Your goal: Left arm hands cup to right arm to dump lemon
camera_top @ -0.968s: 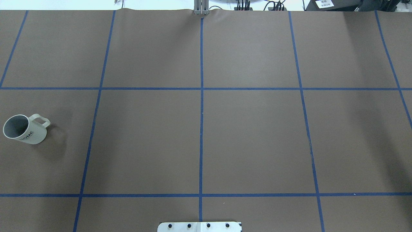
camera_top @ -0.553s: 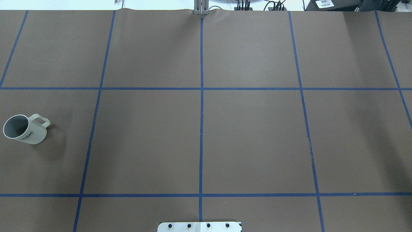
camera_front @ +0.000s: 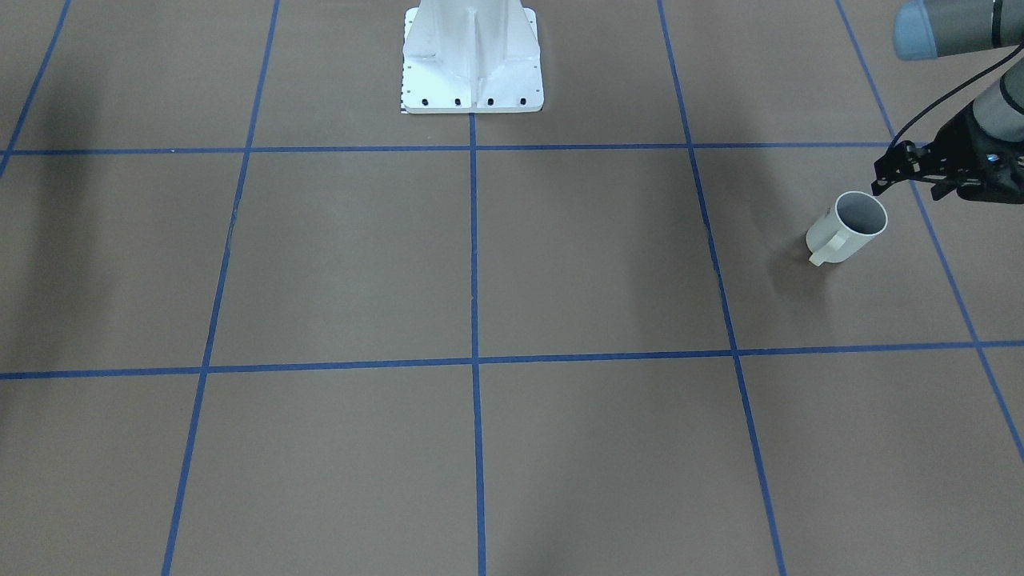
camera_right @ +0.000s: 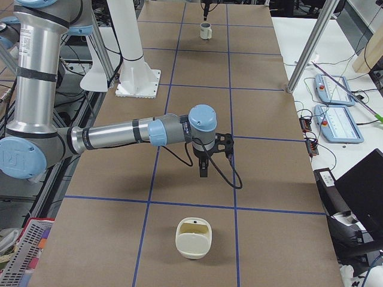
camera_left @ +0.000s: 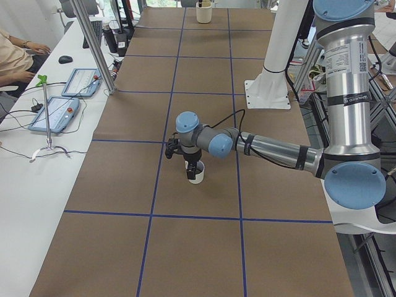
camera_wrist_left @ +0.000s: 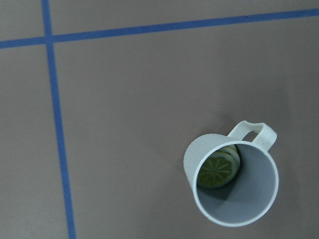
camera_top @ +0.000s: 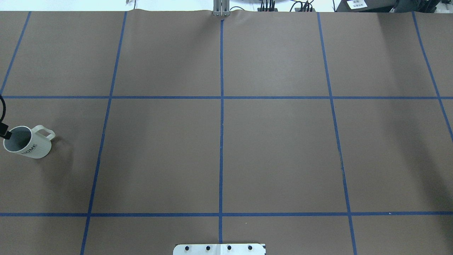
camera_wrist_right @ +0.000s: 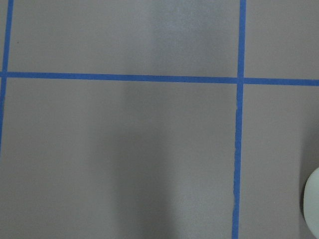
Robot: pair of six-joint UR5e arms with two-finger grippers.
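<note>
Left gripper (camera_left: 194, 167) poised at the mouth of a white cup (camera_top: 27, 142) near the table's (camera_top: 276, 152) left end.

Reaches out almost level, wrist bent down, tip at or just inside the rim; jaw width impossible to tell, here or on the right gripper (camera_right: 203, 170), pointed down over the table well apart from the cup. New at the overhead view's left edge since a second ago: a black tip (camera_top: 4, 131) over the rim, cup unmoved. Upright cylinder, grey inside, loop handle, dark HOME lettering; at the bottom, a yellowish-green lemon (camera_wrist_left: 217, 171) slice with spoked pattern. Matte brown surface, blue tape grid (camera_top: 221, 141).
</note>
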